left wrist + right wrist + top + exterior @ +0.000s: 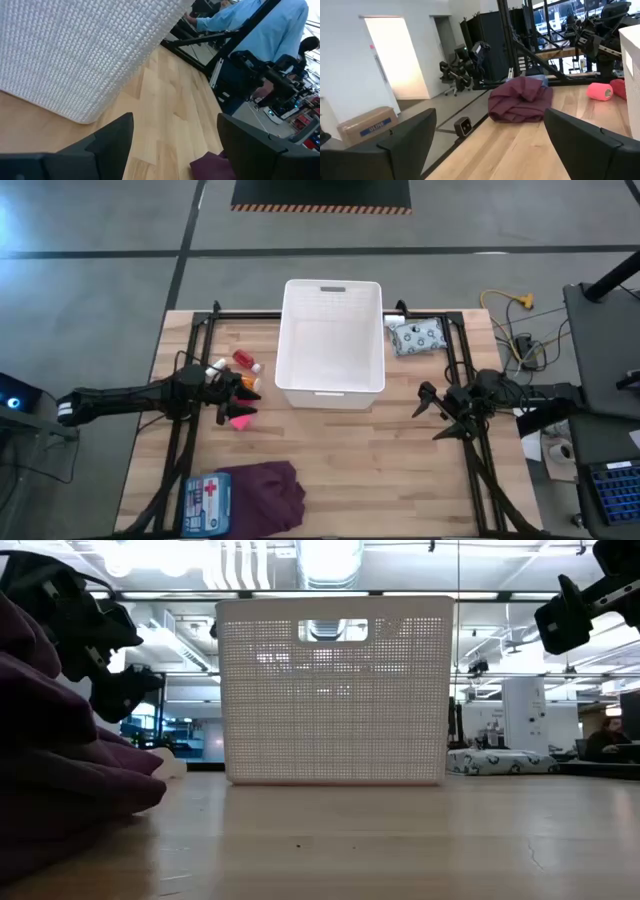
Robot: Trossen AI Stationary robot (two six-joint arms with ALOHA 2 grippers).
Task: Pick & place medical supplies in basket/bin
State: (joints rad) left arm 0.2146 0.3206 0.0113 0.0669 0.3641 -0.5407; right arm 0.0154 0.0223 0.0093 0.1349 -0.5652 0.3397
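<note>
The white basket (330,340) stands at the table's far middle. To its left lie a small red bottle (243,360), a white vial (215,367), an orange bottle (250,384) and a pink piece (240,421). My left gripper (238,396) hovers open among them, with nothing between its fingers (117,137). A white-blue patterned pouch (415,337) lies right of the basket. A blue first-aid pouch (208,502) rests at the near left. My right gripper (428,415) stands open and raised, right of the basket and pointing toward the table's left.
A dark purple cloth (268,492) lies heaped beside the first-aid pouch at the near edge. Bare wood stretches between the basket and the near edge. A person in a blue shirt (270,30) stands beyond the table. Cables (515,320) lie off the right side.
</note>
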